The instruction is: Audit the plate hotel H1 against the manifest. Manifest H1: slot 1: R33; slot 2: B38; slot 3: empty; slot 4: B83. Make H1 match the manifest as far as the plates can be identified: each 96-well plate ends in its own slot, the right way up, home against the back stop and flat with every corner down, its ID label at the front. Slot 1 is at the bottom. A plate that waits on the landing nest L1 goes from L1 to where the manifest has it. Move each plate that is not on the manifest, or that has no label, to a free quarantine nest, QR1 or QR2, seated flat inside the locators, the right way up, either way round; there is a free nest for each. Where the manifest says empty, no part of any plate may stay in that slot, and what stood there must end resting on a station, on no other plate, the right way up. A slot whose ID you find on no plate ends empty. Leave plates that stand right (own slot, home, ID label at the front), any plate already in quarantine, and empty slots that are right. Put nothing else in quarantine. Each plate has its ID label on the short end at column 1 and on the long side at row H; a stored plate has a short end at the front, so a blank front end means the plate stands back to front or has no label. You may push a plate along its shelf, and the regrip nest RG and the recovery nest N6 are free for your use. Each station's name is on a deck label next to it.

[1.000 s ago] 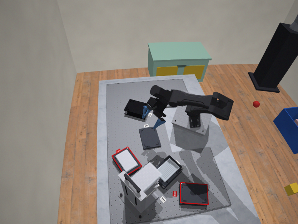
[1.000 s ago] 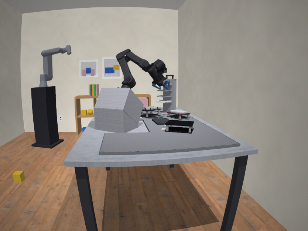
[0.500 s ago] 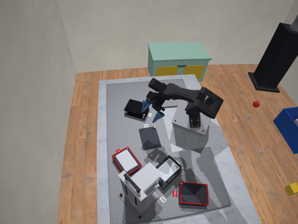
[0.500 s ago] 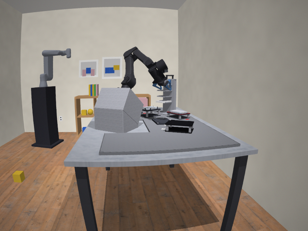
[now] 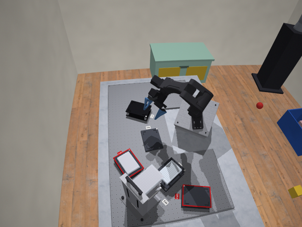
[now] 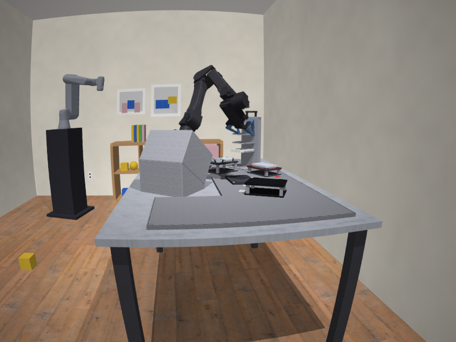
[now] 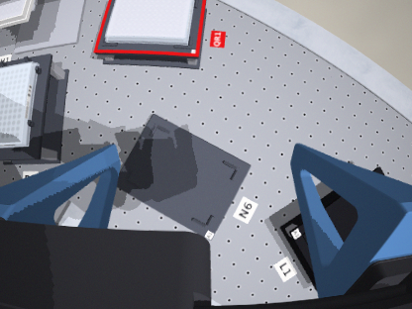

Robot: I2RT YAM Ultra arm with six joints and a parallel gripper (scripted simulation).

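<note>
My gripper (image 5: 153, 109) is open and empty, high above the deck between the landing nest L1 (image 5: 138, 110) and the nest N6 (image 5: 151, 139). In the wrist view the blue fingers frame N6 (image 7: 181, 176), with L1 behind the right finger. Both nests carry no plate. The plate hotel H1 (image 5: 141, 188) stands at the near end; from the side (image 6: 250, 141) pale plates show on its shelves, but no labels are readable. A white plate (image 5: 128, 161) lies in the red-framed quarantine nest on the left. Another plate (image 5: 170, 173) sits on the raised nest beside H1.
The second red-framed quarantine nest (image 5: 196, 196) holds nothing. The arm's grey base block (image 5: 196, 117) stands at the right of the deck. A green cabinet (image 5: 180, 61) stands behind the table and a blue bin (image 5: 292, 129) is on the floor.
</note>
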